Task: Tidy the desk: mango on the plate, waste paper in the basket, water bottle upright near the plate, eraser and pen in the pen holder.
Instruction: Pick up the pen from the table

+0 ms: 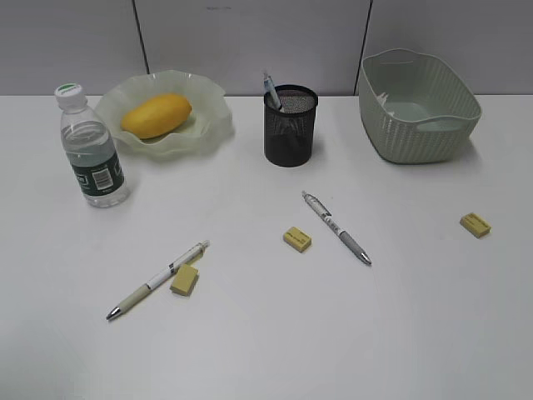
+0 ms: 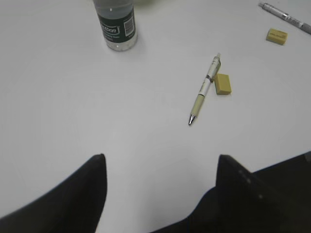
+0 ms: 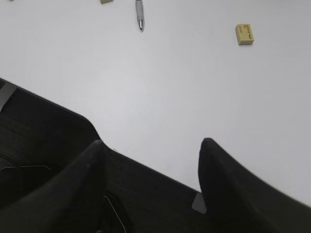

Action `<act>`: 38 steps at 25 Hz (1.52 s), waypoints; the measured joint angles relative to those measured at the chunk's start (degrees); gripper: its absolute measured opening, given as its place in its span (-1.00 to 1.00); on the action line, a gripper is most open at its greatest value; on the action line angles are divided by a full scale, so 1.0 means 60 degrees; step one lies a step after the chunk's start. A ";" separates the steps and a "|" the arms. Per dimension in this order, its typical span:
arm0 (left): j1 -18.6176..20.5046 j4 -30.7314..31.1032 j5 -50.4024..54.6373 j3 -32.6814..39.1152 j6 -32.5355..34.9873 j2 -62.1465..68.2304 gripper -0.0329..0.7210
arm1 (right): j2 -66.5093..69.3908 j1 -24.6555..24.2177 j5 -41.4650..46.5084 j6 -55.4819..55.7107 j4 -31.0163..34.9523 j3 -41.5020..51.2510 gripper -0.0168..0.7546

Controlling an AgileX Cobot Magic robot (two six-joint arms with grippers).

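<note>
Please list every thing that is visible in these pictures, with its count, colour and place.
desk: one, white, under everything.
water bottle: one, clear with white cap and dark green label, upright, far left.
plate: one, pale green, back left.
mango: one, yellow-orange, on the plate.
pen holder: one, black mesh, back centre; one pen stands inside.
basket: one, pale green, back right; something white shows inside, unclear.
loose pens: two; left one, centre one.
erasers: three, yellow; left, centre, right.
left gripper: black, jaws apart, empty.
right gripper: black, jaws apart, empty.
</note>
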 joint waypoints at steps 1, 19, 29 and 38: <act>0.0000 0.0000 -0.0040 -0.0122 0.0032 0.0293 0.49 | 0.0000 0.0000 -0.0020 0.0000 0.0000 0.0000 0.28; -0.1263 -0.0761 -0.0503 -0.3349 0.1733 0.7795 0.49 | 0.0000 0.0000 -0.0099 0.0010 -0.0011 0.0000 0.28; -0.1930 -0.0735 -0.0815 -0.4318 0.1740 1.1260 0.49 | 0.0000 0.0000 -0.0113 0.0010 -0.0011 0.0000 0.28; -0.1940 -0.0362 -0.1332 -0.4838 0.1740 1.3279 0.49 | 0.0000 0.0000 -0.0132 0.0010 -0.0011 0.0000 0.27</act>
